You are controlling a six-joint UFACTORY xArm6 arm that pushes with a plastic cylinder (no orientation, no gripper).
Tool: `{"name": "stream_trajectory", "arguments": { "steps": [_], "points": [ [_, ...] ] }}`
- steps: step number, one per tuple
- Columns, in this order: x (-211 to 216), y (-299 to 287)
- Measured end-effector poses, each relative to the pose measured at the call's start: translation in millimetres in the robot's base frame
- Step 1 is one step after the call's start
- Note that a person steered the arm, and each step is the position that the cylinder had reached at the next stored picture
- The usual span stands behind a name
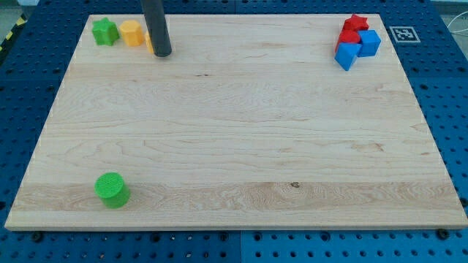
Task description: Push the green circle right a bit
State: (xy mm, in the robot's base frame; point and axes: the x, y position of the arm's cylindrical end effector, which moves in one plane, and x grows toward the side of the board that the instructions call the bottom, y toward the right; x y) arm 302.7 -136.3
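Observation:
The green circle (pixel 112 190) is a short cylinder near the view's bottom left of the wooden board (pixel 241 124). My tip (pixel 162 54) is at the view's top left, far above the green circle and a little to its right. The rod stands right beside a yellow block (pixel 131 33) and partly hides another yellow-orange block (pixel 149 42) behind it. The tip does not touch the green circle.
A green star block (pixel 104 31) lies at the top left corner, left of the yellow block. At the top right is a cluster: a red star (pixel 355 23), a red block (pixel 349 36), and two blue blocks (pixel 370 42), (pixel 346 55).

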Motion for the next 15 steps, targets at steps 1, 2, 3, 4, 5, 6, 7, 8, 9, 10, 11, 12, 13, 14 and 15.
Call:
{"name": "stream_trajectory", "arguments": {
  "steps": [1,2,3,4,5,6,7,8,9,10,11,12,13,14,15],
  "points": [
    [-5,0],
    [-7,0],
    [-13,0],
    [33,9],
    [118,-17],
    [152,-80],
    [159,-108],
    [177,-110],
    [250,-111],
    [282,-111],
    [288,-113],
    [283,-92],
    [271,-35],
    [266,-7],
    [270,0]
  ]
}}
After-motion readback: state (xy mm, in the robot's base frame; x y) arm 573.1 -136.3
